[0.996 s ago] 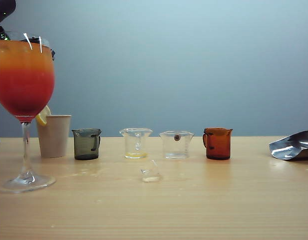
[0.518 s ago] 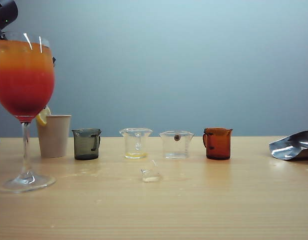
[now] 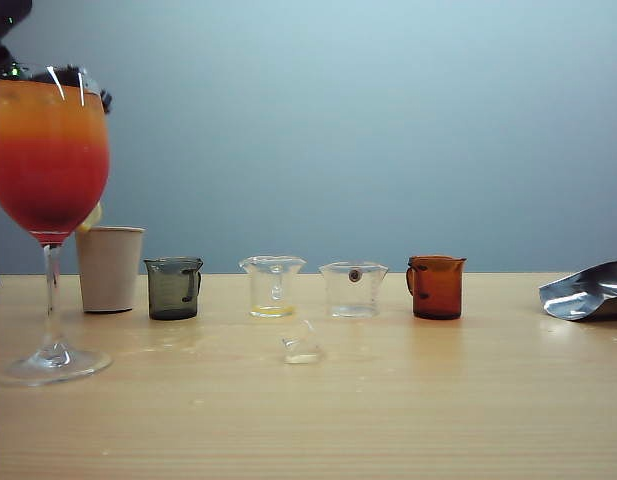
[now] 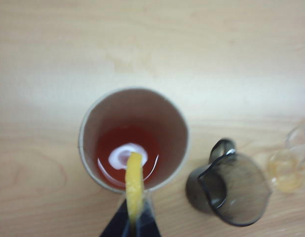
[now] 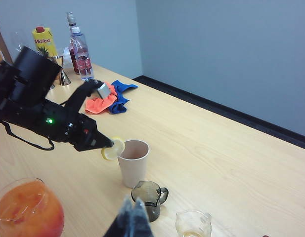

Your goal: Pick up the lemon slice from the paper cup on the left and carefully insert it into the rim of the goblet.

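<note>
The thin yellow lemon slice (image 5: 113,148), a small wedge with pale flesh and a waxy rind, is being pinched edge-on between the closed tips of the left gripper (image 5: 105,145), hanging at the rim of the plain off-white tapered paper cup (image 5: 133,162), still caught on it, its long axis running straight out from the fingertips over the reddish liquid inside. In the left wrist view the lemon slice (image 4: 134,185) is showing as a narrow strip. The large clear stemmed goblet (image 3: 48,215), smooth glass holding an orange-to-red layered drink, is standing near the cup, toward the exterior camera, so the left arm is the nearer one. The right gripper (image 5: 133,219) is hovering with its jaws together, holding nothing, high above the table.
</note>
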`<state>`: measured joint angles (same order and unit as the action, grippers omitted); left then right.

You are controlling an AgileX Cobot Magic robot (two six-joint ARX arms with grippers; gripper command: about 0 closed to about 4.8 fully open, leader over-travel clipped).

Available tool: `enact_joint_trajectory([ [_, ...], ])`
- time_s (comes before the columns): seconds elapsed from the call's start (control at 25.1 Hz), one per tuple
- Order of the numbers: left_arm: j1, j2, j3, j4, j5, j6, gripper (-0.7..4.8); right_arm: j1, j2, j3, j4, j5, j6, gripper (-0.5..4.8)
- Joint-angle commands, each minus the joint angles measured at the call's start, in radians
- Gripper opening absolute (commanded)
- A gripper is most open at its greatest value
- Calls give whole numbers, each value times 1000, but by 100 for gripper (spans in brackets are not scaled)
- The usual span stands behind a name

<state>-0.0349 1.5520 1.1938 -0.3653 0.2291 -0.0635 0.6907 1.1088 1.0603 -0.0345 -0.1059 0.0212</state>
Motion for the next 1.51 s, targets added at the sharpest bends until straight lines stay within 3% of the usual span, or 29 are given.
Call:
enact_joint_trajectory([
  [0.04, 0, -25, 29, 11, 22, 3, -6, 0, -11, 5, 17, -1, 1, -6],
  [0.2, -2, -53, 69, -17, 32, -1, -6, 0, -15, 5, 17, -1, 1, -6],
  [0.36, -1, -118, 127, -151, 49, 0, -6, 1, -25, 5, 15, -1, 1, -6],
  [0.84, -1, -515, 132, -467, 107, -8, -6, 2, -68, 5, -20, -30, 2, -6],
  [1.08, -1, -593, 132, -659, 215, 19, -6, 2, -68, 5, -37, -80, 17, -6],
  [1.23, -1, -603, 132, -803, 254, 217, -6, 2, -68, 5, -35, -80, 17, -6],
  [1.39, -2, -611, 132, -815, 285, 451, -6, 2, -68, 5, -28, -80, 16, -6],
  [1.51, -1, -599, 132, -800, 326, 502, -6, 2, -68, 5, -12, -79, 16, -6],
])
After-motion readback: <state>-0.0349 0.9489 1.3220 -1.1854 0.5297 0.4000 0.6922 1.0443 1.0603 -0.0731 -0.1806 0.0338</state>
